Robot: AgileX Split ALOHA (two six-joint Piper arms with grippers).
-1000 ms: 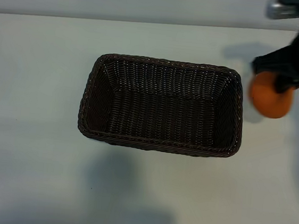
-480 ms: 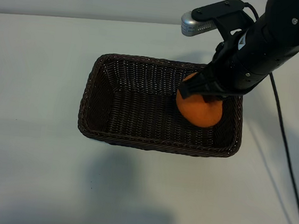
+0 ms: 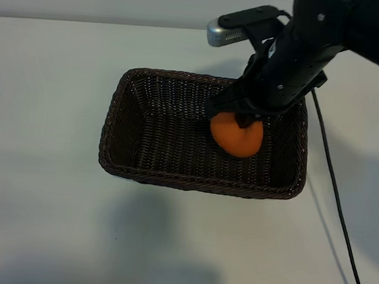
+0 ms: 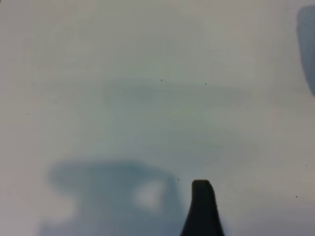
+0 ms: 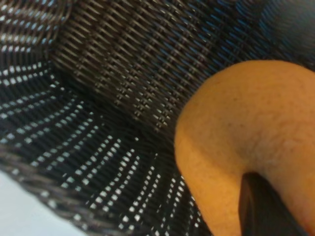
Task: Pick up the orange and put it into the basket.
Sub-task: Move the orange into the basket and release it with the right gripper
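We are in the placing step: our right gripper (image 3: pixel 239 118) is closed on the orange (image 3: pixel 237 136) and holds it inside the basket (image 3: pixel 122 108), in its right half, low over the woven floor; whether it touches the floor we cannot tell. In our judgement the next move calls for lowering a little and then opening the fingers. Our left gripper (image 4: pixel 202 206) stands wide and holds nothing, over bare table. We count one orange, one basket, two grippers
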